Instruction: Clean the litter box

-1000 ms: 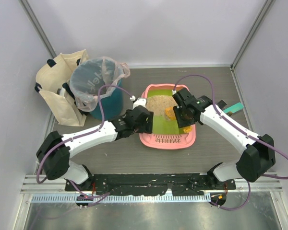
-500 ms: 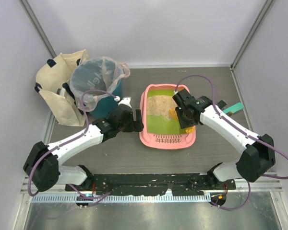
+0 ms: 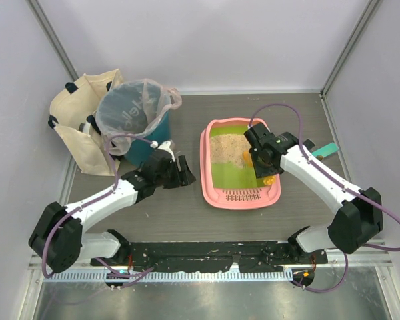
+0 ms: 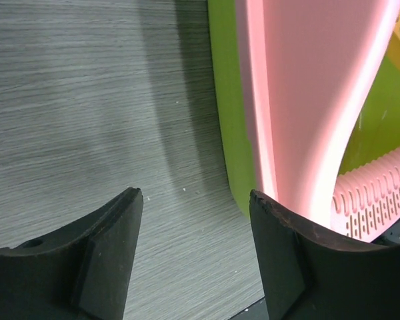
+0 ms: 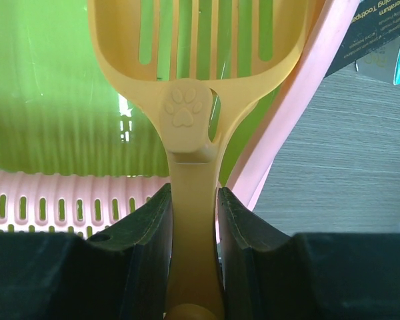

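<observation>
The pink litter box (image 3: 205,175) lies mid-table, its green floor showing and beige litter (image 3: 225,145) heaped at its far end. Over the box's right side my right gripper (image 3: 260,162) is shut on the handle of the orange slotted scoop (image 3: 247,157). The right wrist view shows the scoop (image 5: 187,113) between my fingers (image 5: 143,233), above the green floor (image 5: 47,100) and the slotted ledge (image 5: 53,207). My left gripper (image 3: 185,171) is open just left of the box, not touching it. In the left wrist view the box's pink wall (image 4: 300,100) stands beside my right finger (image 4: 287,260).
A teal bin lined with a clear bag (image 3: 130,123) stands at the back left, against a beige tote bag (image 3: 77,123). A teal item (image 3: 327,150) lies right of the box. A dark printed package (image 5: 380,33) shows in the right wrist view.
My left gripper has let go of the box's left rim and drawn back to the left. The box has shifted a little right. The right gripper still holds the scoop.
</observation>
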